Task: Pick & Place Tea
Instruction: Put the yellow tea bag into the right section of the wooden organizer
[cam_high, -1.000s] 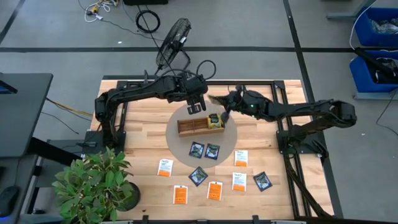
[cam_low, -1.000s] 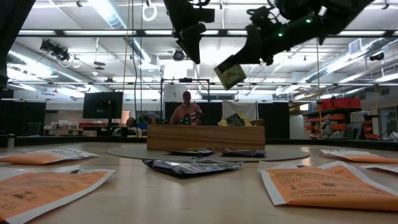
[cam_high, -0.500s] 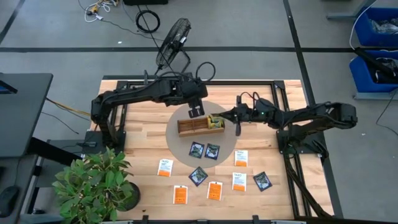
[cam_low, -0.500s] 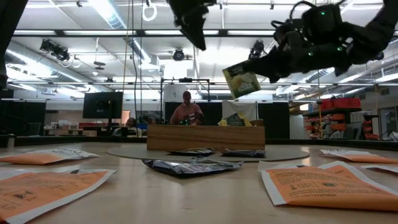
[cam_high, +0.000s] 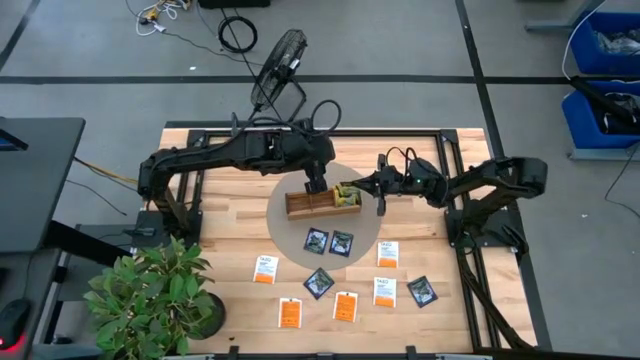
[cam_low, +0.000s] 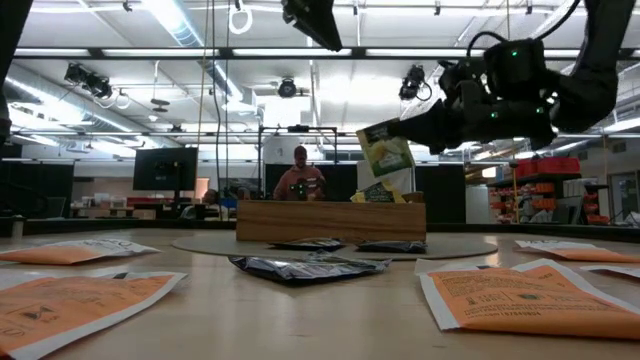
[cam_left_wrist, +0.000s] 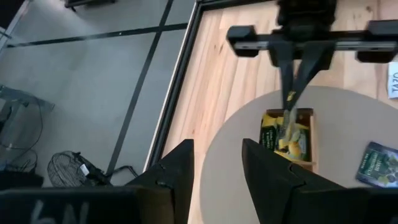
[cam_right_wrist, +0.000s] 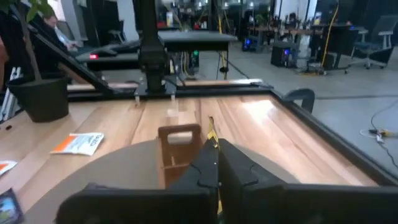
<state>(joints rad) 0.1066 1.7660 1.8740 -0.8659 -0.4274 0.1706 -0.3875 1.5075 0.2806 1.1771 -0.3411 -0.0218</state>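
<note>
Faintly, "TAZO" on white packet (cam_high: 265, 268)

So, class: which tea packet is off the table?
The yellow-green packet pinched in the right end effector, hanging above the wooden tray; the other loose packets lie flat.

Pale planked wood is being shown by the table (cam_high: 220, 250), glossy under the lights. Plain matt wood is being shown by the tray (cam_high: 312, 204). Crinkled, shiny foil-like wrapping is being shown by the dark packets (cam_low: 305, 266).
</note>
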